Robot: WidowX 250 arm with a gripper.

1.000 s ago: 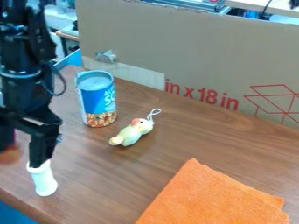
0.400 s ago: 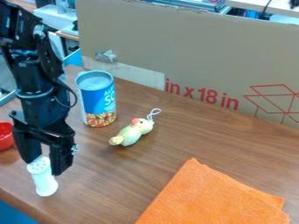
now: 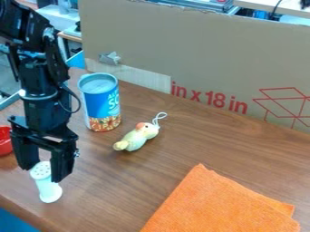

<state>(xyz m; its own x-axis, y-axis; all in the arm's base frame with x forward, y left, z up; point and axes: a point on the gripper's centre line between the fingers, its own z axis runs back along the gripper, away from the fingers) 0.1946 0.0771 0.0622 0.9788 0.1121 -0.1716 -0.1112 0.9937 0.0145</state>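
Camera view: black gripper (image 3: 43, 173) at the left, pointing down
Fingers: spread apart — open
White shaker (image 3: 48, 189): on the wooden table (image 3: 124, 192), its holed top between the fingertips — base below them

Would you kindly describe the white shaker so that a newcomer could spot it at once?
On the brown wooden table, look left in the picture to the black gripper. At its lower end stands the white shaker. It is slim with small holes on top, unlike the wider blue can farther back.
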